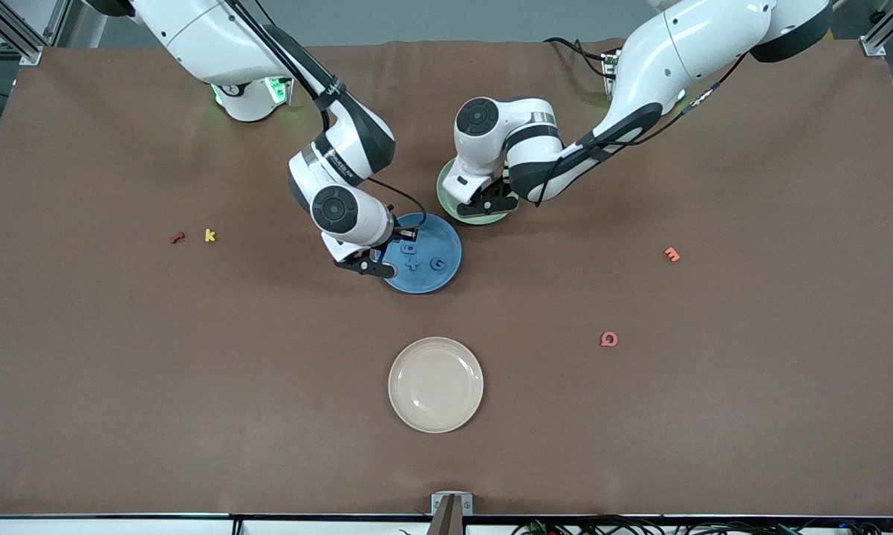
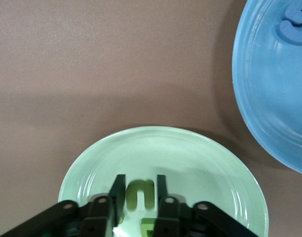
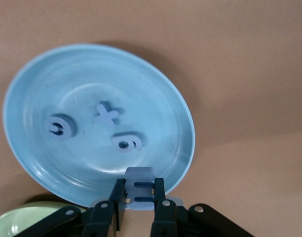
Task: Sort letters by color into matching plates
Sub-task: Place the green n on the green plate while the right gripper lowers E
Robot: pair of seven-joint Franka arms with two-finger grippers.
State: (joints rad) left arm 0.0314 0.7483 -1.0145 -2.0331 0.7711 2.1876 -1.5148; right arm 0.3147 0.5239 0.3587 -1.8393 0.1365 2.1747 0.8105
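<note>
Sorting by colour | right gripper (image 3: 136, 197) jaws clamped on blue E-shaped letter (image 3: 140, 188) above blue plate (image 3: 32, 163) rim for drop-in | left gripper (image 2: 139, 195) jaws flanking green u (image 2: 141, 193) in green plate (image 2: 200, 158), contact unclear | tabletop (image 1: 194, 371).

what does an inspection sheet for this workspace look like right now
surface: brown table, no spills seen
job's things: blue plate holds G, + and 6; green plate holds green letters
clutter: cream plate; red, yellow, orange, pink letters loose
grippers: right gripper shut on blue E-shape over the blue plate's rim; left gripper around a green letter over the green plate
cables: bundles along the front edge
surroundings: aluminium frame at the corners
</note>
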